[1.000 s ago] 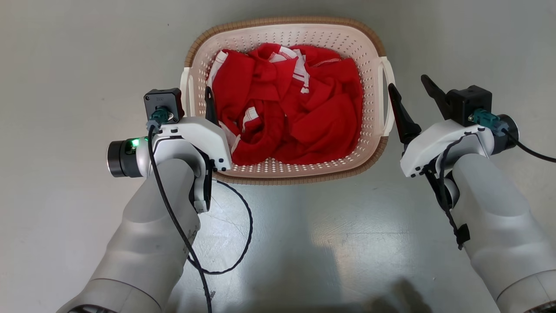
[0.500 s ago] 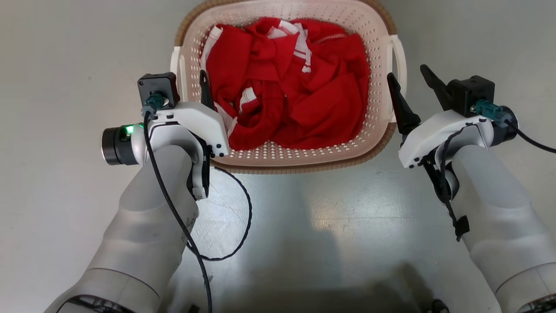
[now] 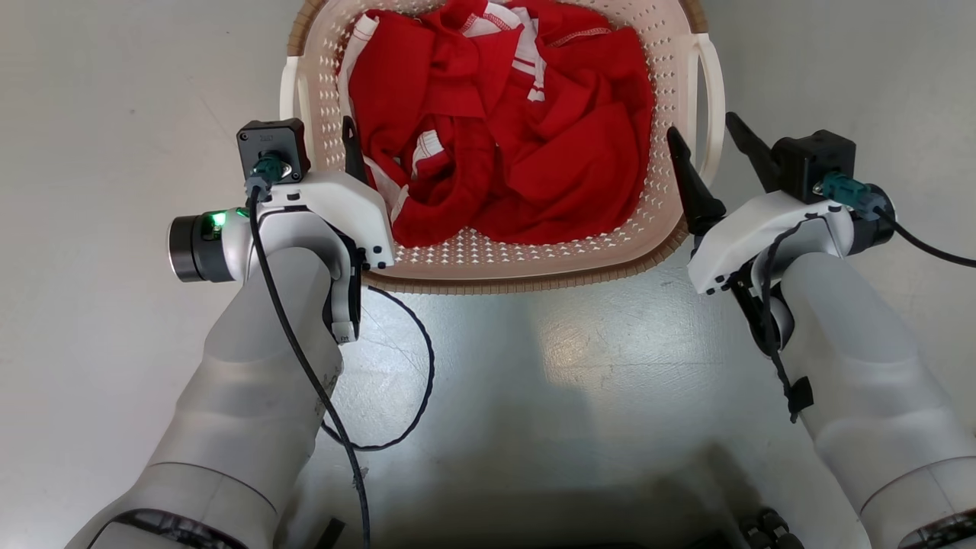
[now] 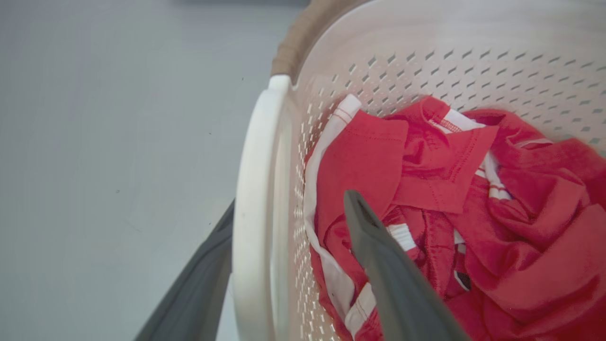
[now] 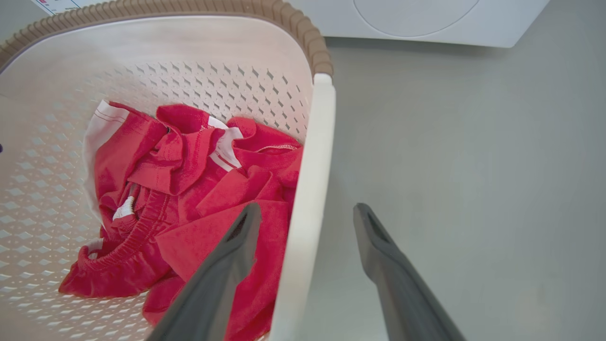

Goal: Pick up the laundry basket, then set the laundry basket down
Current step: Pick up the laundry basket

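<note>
The laundry basket (image 3: 534,258), cream-white and perforated with a brown woven-look rim, stands on the floor at the top of the head view, holding crumpled red clothes (image 3: 518,137) with white trim. My left gripper (image 3: 324,152) is open at the basket's left side. In the left wrist view it (image 4: 291,201) straddles the white loop handle (image 4: 255,213), one finger inside over the clothes and one outside. My right gripper (image 3: 701,126) is open too. In the right wrist view it (image 5: 307,208) straddles the right handle (image 5: 307,189) without clamping it.
Grey glossy floor (image 3: 572,396) lies all around the basket. A black cable (image 3: 415,381) loops from my left arm over the floor. A white washer front (image 5: 426,19) stands just beyond the basket's far right corner.
The head camera has dropped closer, so the basket looks larger and higher in the picture. My right gripper's inner finger has passed inside the basket wall, so it now straddles the handle.
</note>
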{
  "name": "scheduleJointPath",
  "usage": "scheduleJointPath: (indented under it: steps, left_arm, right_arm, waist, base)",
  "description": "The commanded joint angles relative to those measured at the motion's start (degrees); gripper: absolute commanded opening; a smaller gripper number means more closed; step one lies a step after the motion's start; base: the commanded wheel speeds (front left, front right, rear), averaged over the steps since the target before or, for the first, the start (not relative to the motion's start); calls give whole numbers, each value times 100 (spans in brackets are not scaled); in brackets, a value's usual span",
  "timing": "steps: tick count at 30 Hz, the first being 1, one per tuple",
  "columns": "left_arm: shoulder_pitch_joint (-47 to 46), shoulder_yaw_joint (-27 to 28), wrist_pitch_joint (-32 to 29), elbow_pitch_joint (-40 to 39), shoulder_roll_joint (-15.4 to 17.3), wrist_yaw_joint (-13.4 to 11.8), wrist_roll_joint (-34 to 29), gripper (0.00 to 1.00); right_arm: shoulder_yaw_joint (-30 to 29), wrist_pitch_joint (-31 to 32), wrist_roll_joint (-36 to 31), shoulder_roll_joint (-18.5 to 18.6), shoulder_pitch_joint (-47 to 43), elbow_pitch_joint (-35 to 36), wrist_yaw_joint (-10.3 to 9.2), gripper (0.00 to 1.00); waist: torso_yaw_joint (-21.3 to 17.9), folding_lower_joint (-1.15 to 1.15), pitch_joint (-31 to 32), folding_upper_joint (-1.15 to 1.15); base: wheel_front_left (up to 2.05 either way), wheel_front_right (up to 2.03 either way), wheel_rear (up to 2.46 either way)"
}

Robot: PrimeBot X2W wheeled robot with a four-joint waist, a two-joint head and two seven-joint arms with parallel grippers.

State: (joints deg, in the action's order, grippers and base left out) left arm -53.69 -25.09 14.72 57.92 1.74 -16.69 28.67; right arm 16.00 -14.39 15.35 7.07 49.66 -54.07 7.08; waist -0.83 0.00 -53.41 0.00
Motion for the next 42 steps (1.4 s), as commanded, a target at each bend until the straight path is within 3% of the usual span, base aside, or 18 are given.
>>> scheduleJointPath:
  steps: [1,32,33,34,35,37,39,41,42]
  left_arm:
    - [6,102,28,-16,113,-27,-32,100]
    - [-187,-193,28,595,113,58,219,100]
    - [-192,-206,28,606,113,58,224,100]
    - [-198,-218,28,617,113,60,232,96]
    - [-205,-228,28,628,113,64,242,49]
    - [-226,-241,28,642,113,59,256,0]
    - [-245,-262,28,646,113,51,262,0]
    - [-258,-277,28,633,113,34,264,0]
    - [-260,-287,28,633,113,36,273,0]
  right_arm:
    - [118,-61,52,-108,-139,12,41,100]
    - [482,-61,394,-151,71,-365,41,100]
    - [485,-61,400,-151,71,-374,41,91]
    - [490,-61,405,-153,72,-383,41,69]
    - [496,-61,409,-155,76,-393,41,54]
    - [510,-61,425,-167,85,-419,41,40]
    - [513,-61,449,-180,94,-449,41,27]
    - [519,-61,477,-196,99,-485,41,4]
    - [524,-61,491,-204,98,-505,41,0]
  waist:
    - [-7,0,-19,0]
    - [-90,0,8,0]
    - [-88,0,9,0]
    - [-88,0,9,0]
    - [-88,0,7,0]
    - [-90,0,0,0]
    - [-91,0,-11,0]
    - [-89,0,-22,0]
    - [-89,0,-24,0]
  base:
    - [0,0,0]
    - [0,0,0]
    - [0,0,0]
    - [0,0,0]
    - [0,0,0]
    - [0,0,0]
    - [0,0,0]
    - [0,0,0]
    - [0,0,0]
